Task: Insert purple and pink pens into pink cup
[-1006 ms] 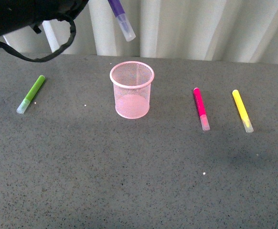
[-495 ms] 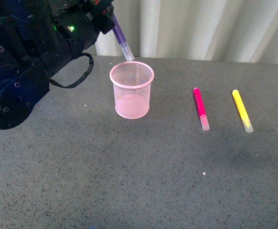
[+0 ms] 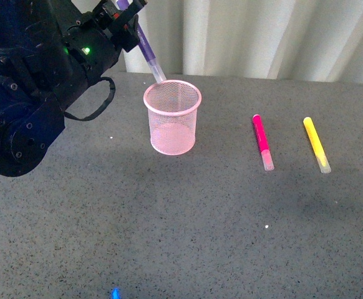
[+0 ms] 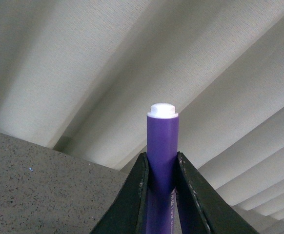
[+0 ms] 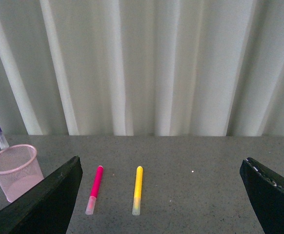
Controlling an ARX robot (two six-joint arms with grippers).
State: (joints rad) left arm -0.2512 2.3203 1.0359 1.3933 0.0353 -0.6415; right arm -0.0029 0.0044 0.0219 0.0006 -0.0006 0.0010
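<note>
Grip confirmed: left jaws clamp purple pen (image 3: 145, 48), tilted, pale cap tip at far rim of pink cup (image 3: 173, 134). Right of cup, pink pen (image 3: 261, 138) lies flat on tabletop (image 3: 169, 237); right jaws spread wide

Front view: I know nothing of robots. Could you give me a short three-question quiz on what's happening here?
1. True or false: the dark purple marker pen lies flat on the grey speckled table.
2. What grips that pen? A: the left fingers. B: the right fingers. C: nothing.
3. Fill in: right of the round pink wire-mesh cup lie ___ pens, a magenta-pink marker pen and a yellow marker pen.
Key: 1 false; 2 A; 3 two.
</note>
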